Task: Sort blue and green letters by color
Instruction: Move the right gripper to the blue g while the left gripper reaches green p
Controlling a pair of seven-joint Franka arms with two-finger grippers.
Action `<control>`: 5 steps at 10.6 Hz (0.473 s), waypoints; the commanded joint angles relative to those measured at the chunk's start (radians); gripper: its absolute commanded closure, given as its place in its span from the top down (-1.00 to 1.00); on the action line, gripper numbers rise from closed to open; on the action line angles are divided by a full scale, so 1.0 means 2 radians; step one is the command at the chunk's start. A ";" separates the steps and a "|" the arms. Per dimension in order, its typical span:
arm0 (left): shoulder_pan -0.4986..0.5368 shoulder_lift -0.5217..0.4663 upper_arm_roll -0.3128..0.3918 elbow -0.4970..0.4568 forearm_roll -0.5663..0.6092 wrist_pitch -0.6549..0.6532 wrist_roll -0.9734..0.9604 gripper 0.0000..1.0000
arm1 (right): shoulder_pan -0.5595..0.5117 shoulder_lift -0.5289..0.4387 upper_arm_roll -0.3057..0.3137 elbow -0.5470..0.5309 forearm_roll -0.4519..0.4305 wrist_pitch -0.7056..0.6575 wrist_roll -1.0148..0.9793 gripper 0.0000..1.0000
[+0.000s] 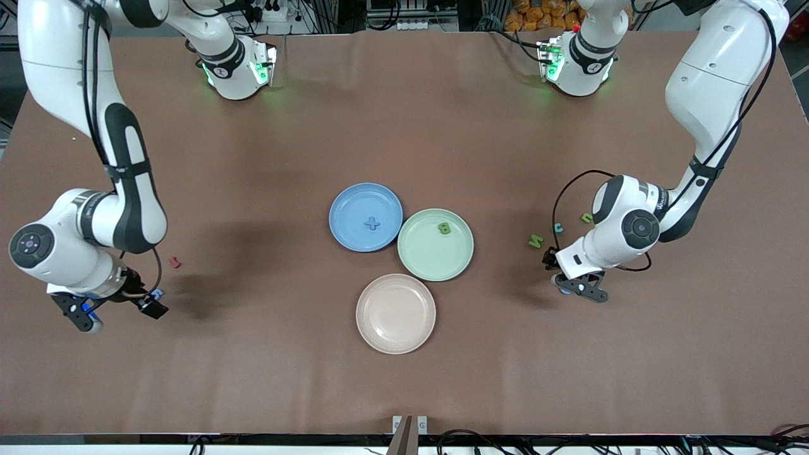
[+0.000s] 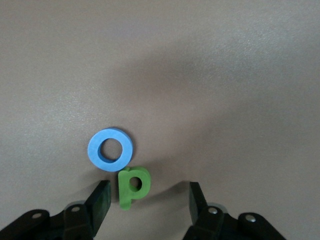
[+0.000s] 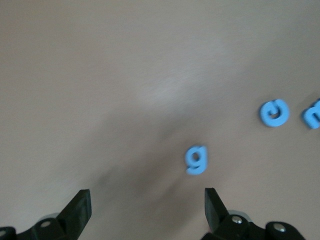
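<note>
My left gripper is low over the table toward the left arm's end, open, its fingers straddling a green letter p without touching it. A blue ring letter O lies against the p. In the front view this gripper hides both. My right gripper is open and empty above a blue letter g, with two more blue letters beside it. A blue plate holds a blue letter. A green plate holds a green letter.
An empty pink plate lies nearer the front camera than the other two plates. A green letter N, a teal letter and another green letter lie by the left arm. A dark red letter lies near the right gripper.
</note>
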 commanded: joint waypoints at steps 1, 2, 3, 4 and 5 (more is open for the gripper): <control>0.001 0.008 -0.002 0.010 0.018 0.000 0.004 0.16 | -0.031 0.034 0.006 0.040 0.011 -0.025 -0.004 1.00; 0.001 0.008 -0.002 0.010 0.018 0.000 0.004 -0.38 | -0.036 0.041 0.006 0.040 0.011 -0.023 -0.006 1.00; 0.001 0.008 -0.002 0.010 0.018 0.001 0.002 -0.99 | -0.042 0.045 0.012 0.039 0.012 -0.022 -0.005 1.00; 0.001 0.008 -0.002 0.011 0.018 0.000 0.001 -1.00 | -0.044 0.048 0.015 0.039 0.022 -0.022 -0.006 1.00; 0.001 0.008 -0.002 0.013 0.018 0.000 0.001 -1.00 | -0.044 0.051 0.016 0.038 0.024 -0.021 -0.006 1.00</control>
